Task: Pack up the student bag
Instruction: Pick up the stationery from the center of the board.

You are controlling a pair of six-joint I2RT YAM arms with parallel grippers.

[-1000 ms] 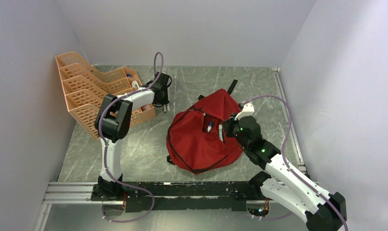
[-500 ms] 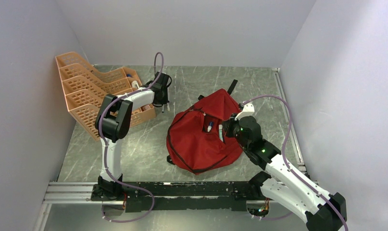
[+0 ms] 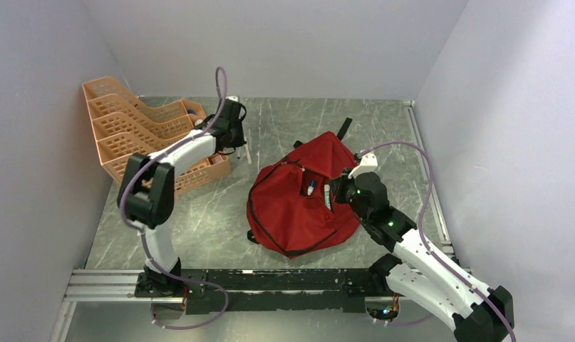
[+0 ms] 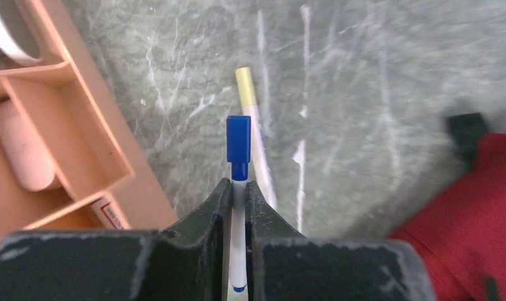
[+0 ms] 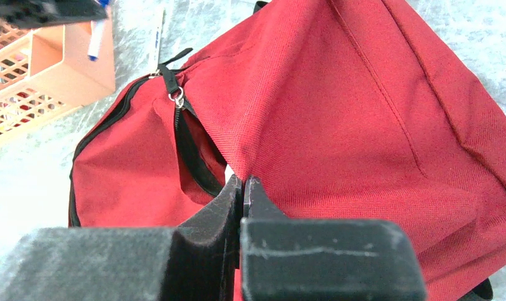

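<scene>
Left pincer (image 4: 239,188) pinched a blue-capped marker (image 4: 238,135) beside the orange rack (image 4: 81,144), near the table's (image 3: 220,214) far-left corner. Right pincer (image 5: 242,188) pinched fabric of the student bag (image 5: 338,125).

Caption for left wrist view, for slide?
Left gripper shut on a blue-capped marker over the table, orange tray rack left, red backpack right.

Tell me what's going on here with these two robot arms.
The left gripper is shut on a blue-capped pen, held above the table beside the orange rack. The right gripper pinches the red backpack at the edge of its unzipped opening. Two more pens show inside that opening.
</scene>
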